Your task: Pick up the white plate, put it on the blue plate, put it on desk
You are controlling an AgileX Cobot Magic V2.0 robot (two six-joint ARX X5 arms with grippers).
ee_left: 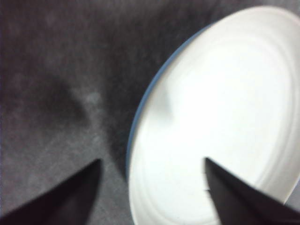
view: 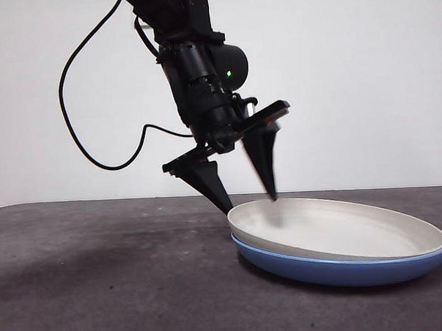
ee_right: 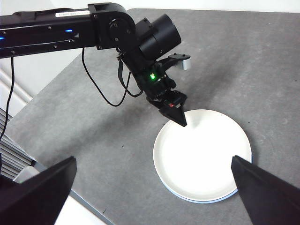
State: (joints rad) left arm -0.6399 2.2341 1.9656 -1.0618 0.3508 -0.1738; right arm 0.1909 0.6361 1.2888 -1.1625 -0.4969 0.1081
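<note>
The white plate (view: pixel 334 226) lies nested on the blue plate (view: pixel 343 269), slightly tilted, on the desk (view: pixel 102 288). My left gripper (view: pixel 250 204) is open and straddles the white plate's far-left rim, one jaw outside it and one over its inside. The left wrist view shows that left gripper (ee_left: pixel 152 160) with the white plate (ee_left: pixel 220 117) and a blue plate (ee_left: pixel 140 112) sliver beneath the rim. From high above, the right wrist view shows the white plate (ee_right: pixel 204 157), the blue plate (ee_right: pixel 197 200) edge and the left gripper (ee_right: pixel 180 119). My right gripper (ee_right: pixel 153 159) hangs open, holding nothing.
The left arm's black cable (view: pixel 80 135) loops in the air to the left of the arm. The desk's edge (ee_right: pixel 61 187) runs close by on the left arm's side. A white wall (view: pixel 364 71) stands behind the desk.
</note>
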